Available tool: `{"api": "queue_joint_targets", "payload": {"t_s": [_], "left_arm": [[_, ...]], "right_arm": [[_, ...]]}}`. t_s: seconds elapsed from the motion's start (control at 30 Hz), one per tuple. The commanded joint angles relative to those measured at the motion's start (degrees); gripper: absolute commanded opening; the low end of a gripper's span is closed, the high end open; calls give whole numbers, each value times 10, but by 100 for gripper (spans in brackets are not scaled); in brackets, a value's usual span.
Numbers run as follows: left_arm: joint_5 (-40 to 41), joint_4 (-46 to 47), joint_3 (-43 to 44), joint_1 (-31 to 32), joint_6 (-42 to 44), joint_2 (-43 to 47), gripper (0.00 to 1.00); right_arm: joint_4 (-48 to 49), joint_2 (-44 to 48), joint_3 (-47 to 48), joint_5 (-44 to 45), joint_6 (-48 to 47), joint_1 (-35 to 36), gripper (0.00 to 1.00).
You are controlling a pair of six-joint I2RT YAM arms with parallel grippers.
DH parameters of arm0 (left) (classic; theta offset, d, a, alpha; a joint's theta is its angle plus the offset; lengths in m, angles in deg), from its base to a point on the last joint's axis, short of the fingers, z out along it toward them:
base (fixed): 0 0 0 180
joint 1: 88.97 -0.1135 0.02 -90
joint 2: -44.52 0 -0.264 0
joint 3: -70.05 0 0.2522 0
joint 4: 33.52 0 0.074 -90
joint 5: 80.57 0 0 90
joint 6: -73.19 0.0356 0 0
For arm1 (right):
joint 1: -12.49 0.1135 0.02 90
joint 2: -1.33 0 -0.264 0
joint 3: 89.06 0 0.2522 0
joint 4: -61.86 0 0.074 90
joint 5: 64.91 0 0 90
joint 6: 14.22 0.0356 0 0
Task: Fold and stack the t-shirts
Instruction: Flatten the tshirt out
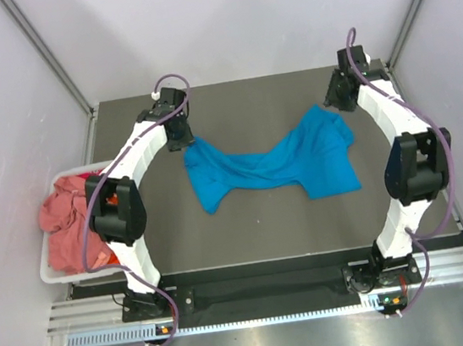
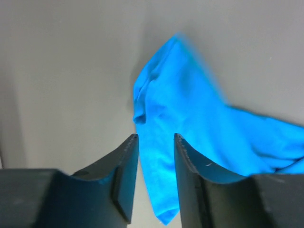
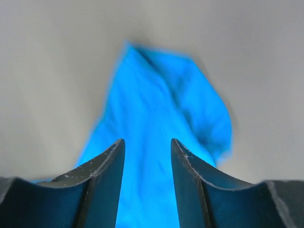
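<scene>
Blue t-shirt (image 1: 265, 168) lying twisted on the table (image 1: 265, 232); left gripper (image 2: 156, 137) and right gripper (image 3: 147, 142) (jaws narrowly parted, clamping nothing) hover over its far corners.

R gripper (image 3: 147, 142) is seen from the wrist, w/ its two dark fingers (image 3: 102, 183) set at approx 7 and 5 o'clock, tips parted and a clear gap shown btwn them. The gap is filled by the turquoise-blue t-shirt (image 3: 156, 95), which is spread beyond the tips and narrowed to a blunt point toward 12 o'clock. A rounded fold is shown at approx 2 o'clock, shadowed along its inner edge. The cloth is blurred, and isn't in contact w/ the finger pads. Pale grey tabletop (image 3: 42, 71) is seen at 9, 12 and 3 o'clock.
</scene>
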Motion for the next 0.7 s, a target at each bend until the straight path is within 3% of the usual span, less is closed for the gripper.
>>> {"api": "queue_joint_targets", "payload": {"t_s": [0.0, 0.13, 0.3, 0.67], "left_arm": [[1, 12, -41, 4, 17, 87, 42], [-94, 52, -129, 8, 23, 138, 42], [-214, 87, -190, 8, 30, 180, 42], [-238, 101, -225, 8, 29, 199, 42]], "right_arm": [[-96, 101, -72, 45, 94, -16, 44], [-97, 203, -244, 17, 138, -56, 42], [-79, 281, -353, 26, 160, -83, 40], [-31, 333, -473, -11, 180, -117, 41]]}}
